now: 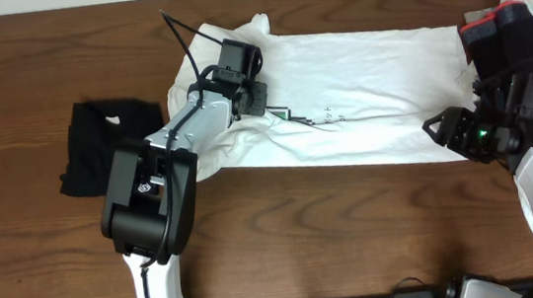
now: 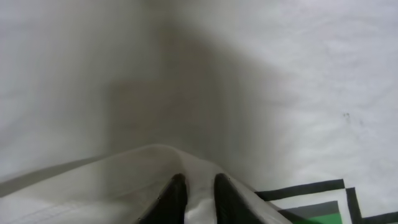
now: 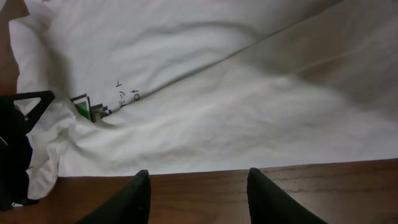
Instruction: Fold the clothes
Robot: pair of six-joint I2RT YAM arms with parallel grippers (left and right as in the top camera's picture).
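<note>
One white T-shirt (image 1: 368, 79) spread out, one black garment (image 1: 107, 146) (crumpled) nearby.

Overhead view looked straight down on the table (image 1: 353, 219) from well above, both arms included. Left wrist view faced forward past the left gripper (image 2: 199, 180), very close against the white T-shirt (image 2: 280, 74). Right wrist view looked obliquely across the shirt's edge from nearby. All three shared the green print (image 1: 278, 114).

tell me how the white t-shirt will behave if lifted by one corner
Probably floppy: the white t-shirt lies creased and rumpled on the table. Likely thin and light: a small ridge bunches inside the left tool. Lifted, it would likely sag and drag.
</note>
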